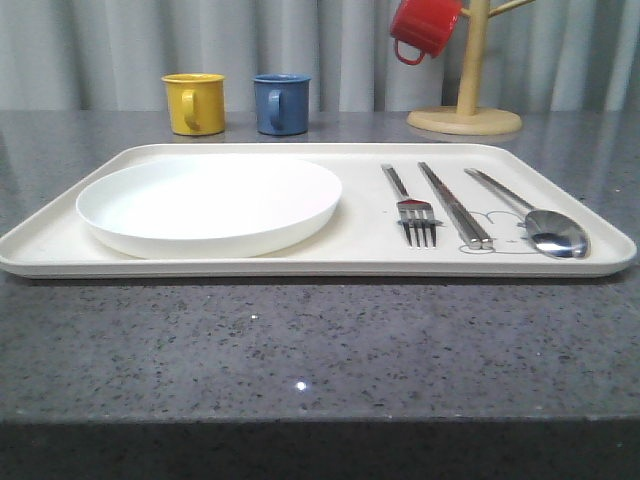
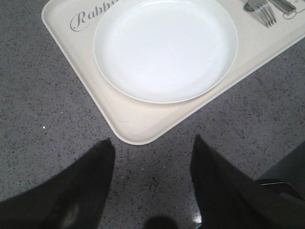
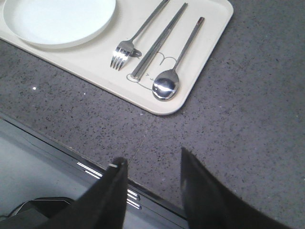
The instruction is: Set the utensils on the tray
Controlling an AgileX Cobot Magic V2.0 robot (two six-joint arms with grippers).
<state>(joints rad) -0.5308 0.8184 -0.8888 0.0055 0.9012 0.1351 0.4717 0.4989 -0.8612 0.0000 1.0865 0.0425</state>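
Observation:
The cream tray point(image 1: 250, 262) lies across the grey table, with a "Rabbit" print at its left end point(image 2: 90, 16). On its right half rest a silver fork point(image 1: 415, 212), a pair of chopsticks point(image 1: 455, 205) and a spoon point(image 1: 545, 228), side by side. The right wrist view shows the same fork point(image 3: 125, 49), chopsticks point(image 3: 157, 43) and spoon point(image 3: 167, 85) on the tray point(image 3: 209, 28). My left gripper point(image 2: 152, 143) hangs open above bare table just off the tray's near left corner point(image 2: 138, 129). My right gripper point(image 3: 152, 160) is open over the table's front edge, holding nothing.
A round white plate point(image 1: 210, 203) fills the tray's left half. Behind the tray stand a yellow mug point(image 1: 194, 103) and a blue mug point(image 1: 280, 103). A wooden mug tree point(image 1: 468, 85) at the back right carries a red mug point(image 1: 424, 27). The table's front edge point(image 3: 71, 143) runs below the right gripper.

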